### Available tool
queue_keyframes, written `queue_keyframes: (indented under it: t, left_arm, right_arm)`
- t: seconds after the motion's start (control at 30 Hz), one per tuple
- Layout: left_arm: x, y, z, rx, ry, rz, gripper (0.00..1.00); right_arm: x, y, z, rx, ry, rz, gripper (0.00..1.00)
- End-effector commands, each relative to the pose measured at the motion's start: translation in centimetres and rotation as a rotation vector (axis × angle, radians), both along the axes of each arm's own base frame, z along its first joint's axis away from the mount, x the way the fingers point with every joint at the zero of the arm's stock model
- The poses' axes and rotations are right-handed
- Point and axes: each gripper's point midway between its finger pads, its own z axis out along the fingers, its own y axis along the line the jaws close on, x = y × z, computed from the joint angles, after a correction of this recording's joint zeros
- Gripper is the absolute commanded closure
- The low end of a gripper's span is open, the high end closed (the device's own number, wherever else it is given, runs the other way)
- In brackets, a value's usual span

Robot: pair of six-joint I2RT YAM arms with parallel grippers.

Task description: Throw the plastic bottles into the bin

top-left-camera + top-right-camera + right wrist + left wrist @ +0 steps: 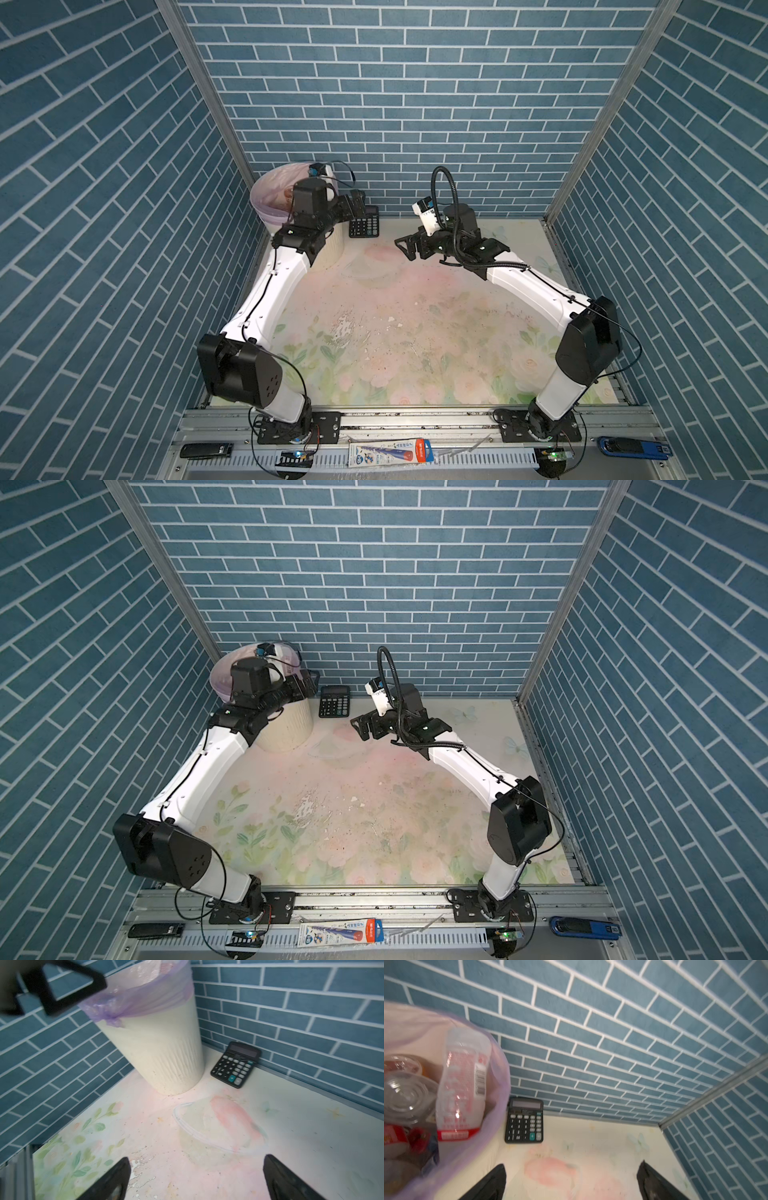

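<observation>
Table [415, 353], near to middle, carries no bottle; right claw [197, 1158] and, farther left, left claw [572, 1164] stand apart and empty; plastic bottles [460, 1084] lie inside the far-left bin [166, 1053], judged light, thin-walled, slick, best gripped mid-body.

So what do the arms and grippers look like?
The left arm and right arm have white shells, bulky black joint housings and thin black cables. A looped black corrugated hose tops the right wrist. The left gripper and right gripper have black wedge-shaped fingers.
</observation>
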Motion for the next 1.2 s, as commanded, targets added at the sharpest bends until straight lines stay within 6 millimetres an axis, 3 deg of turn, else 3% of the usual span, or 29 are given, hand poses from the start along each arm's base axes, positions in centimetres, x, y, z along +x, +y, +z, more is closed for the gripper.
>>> queue_keyframes:
  t: [0.0, 0.07, 0.17, 0.3, 0.4, 0.5, 0.73, 0.9, 1.17]
  left_arm:
    - [-2.7, -2.0, 2.9, 0.096, -0.256, -0.074, 0.01]
    - [-4.1, -3.0, 0.7, 0.160, -0.283, -0.107, 0.01]
    - [-4.9, -2.3, -3.3, 0.247, -0.268, -0.086, 0.01]
    - [-4.8, 2.6, -8.9, 0.434, -0.166, 0.126, 0.01]
    - [-4.8, 7.4, -12.3, 0.586, -0.035, 0.341, 0.01]
    - [-5.4, 11.3, -15.3, 0.670, 0.062, 0.495, 0.01]
    - [-6.3, 15.5, -20.0, 0.795, 0.158, 0.649, 0.01]
    - [-7.5, 18.7, -23.7, 0.653, 0.148, 0.702, 0.01]
    - [-7.1, 18.3, -24.2, 0.632, 0.131, 0.647, 0.01]
  right_arm:
    - [2.0, -5.9, -0.5, -0.027, -0.003, -0.243, 0.01]
    - [2.6, -9.2, -1.8, -0.069, -0.001, -0.356, 0.01]
    - [2.9, -13.9, -3.7, -0.158, 0.002, -0.513, 0.01]
    - [2.7, -20.7, -6.2, -0.285, 0.013, -0.733, 0.01]
    - [2.2, -24.1, -7.0, -0.293, -0.011, -0.849, 0.01]
    - [1.5, -26.4, -7.2, -0.279, -0.080, -0.937, 0.01]
    - [-0.4, -31.1, -9.5, -0.358, -0.198, -1.121, 0.01]
    - [-1.5, -33.9, -10.3, -0.472, -0.303, -1.231, 0.01]
    - [-2.1, -36.1, -11.4, -0.569, -0.357, -1.290, 0.01]
